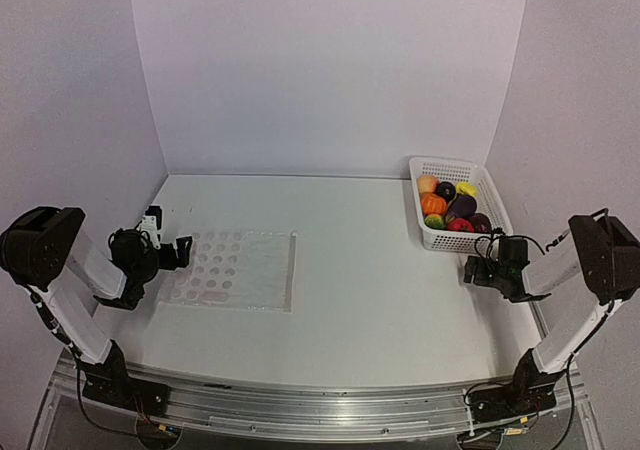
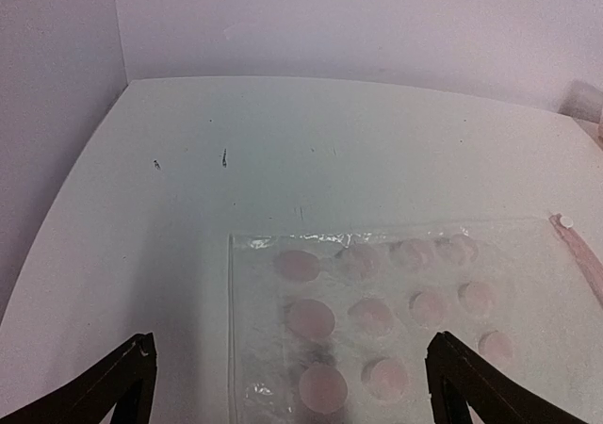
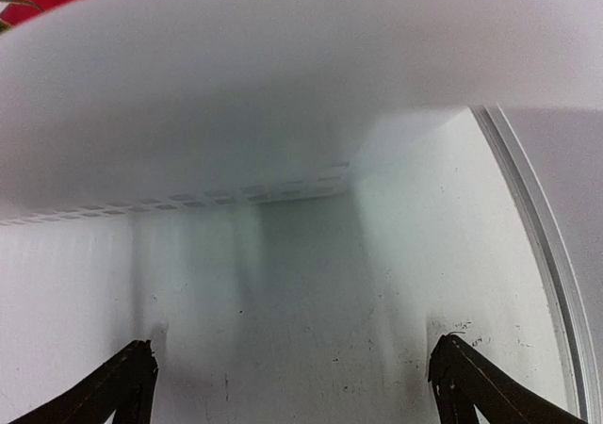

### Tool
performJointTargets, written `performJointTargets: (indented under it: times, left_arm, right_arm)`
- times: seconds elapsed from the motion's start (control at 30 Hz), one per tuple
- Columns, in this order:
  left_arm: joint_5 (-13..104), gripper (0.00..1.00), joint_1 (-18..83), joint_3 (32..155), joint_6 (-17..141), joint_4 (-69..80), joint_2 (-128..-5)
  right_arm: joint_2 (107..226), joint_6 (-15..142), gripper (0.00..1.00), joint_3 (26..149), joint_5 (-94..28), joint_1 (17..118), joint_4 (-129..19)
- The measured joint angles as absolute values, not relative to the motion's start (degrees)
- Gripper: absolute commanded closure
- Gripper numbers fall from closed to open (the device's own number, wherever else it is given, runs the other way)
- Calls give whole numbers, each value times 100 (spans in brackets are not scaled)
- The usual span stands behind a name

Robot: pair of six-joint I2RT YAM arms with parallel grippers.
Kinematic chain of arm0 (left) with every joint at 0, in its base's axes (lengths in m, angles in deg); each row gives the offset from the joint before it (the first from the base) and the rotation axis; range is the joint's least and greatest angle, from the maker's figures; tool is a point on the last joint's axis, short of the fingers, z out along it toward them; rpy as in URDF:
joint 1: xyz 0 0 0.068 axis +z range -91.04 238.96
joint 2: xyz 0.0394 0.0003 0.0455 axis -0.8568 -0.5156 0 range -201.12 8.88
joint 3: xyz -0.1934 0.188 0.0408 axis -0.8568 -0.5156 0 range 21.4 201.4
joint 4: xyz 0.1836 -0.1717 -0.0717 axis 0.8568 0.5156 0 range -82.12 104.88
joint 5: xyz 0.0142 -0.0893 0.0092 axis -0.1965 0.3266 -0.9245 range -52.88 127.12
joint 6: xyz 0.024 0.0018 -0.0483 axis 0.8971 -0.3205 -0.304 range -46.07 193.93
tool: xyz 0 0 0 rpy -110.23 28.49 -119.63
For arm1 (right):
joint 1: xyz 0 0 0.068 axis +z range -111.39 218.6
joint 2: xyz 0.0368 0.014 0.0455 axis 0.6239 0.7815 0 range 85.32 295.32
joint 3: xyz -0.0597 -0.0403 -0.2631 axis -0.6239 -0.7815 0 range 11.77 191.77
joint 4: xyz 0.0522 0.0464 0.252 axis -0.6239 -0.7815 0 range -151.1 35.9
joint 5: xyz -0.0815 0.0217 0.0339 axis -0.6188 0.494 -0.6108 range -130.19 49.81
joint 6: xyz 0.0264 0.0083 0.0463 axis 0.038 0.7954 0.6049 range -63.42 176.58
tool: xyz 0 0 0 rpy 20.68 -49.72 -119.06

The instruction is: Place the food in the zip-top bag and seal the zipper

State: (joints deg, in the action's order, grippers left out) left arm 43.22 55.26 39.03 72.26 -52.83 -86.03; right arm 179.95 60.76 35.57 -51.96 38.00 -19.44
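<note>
Left gripper (image 1: 168,238) and right gripper (image 1: 478,268) gape empty; the limp zip-top bag (image 1: 240,270), lying flat, may skid as food (image 1: 450,208) enters.

Light: bright, even and diffuse, from overhead; the walls take a lavender cast.
Shadows: soft and faint, a grey patch beneath the basket (image 3: 283,66) in the right wrist view.
Glare: small highlights along the crinkled edge of the zip-top bag (image 2: 424,283).
Focus: basket rim close to the lens, blurred.
Distortion: bench (image 2: 283,141) edges bow in both wrist views; texture slightly soft and grainy.
</note>
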Motion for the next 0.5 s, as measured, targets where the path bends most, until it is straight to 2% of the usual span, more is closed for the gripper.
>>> performJointTargets:
  times: [0.17,0.33,0.5]
  left_arm:
    - [4322,0,5526,3903,7227,-5284,-8603]
    - [4454,0,5526,3940,7279,-5173,-8569]
    - [5024,0,5470,4799,7499,-3599,-8082]
  right_arm:
    - [17679,6077,0,3438,-5194,3801,-1979]
    - [16223,6118,0,3017,-5182,3800,-2306]
    - [14807,6143,1,2827,-5061,3800,-3177]
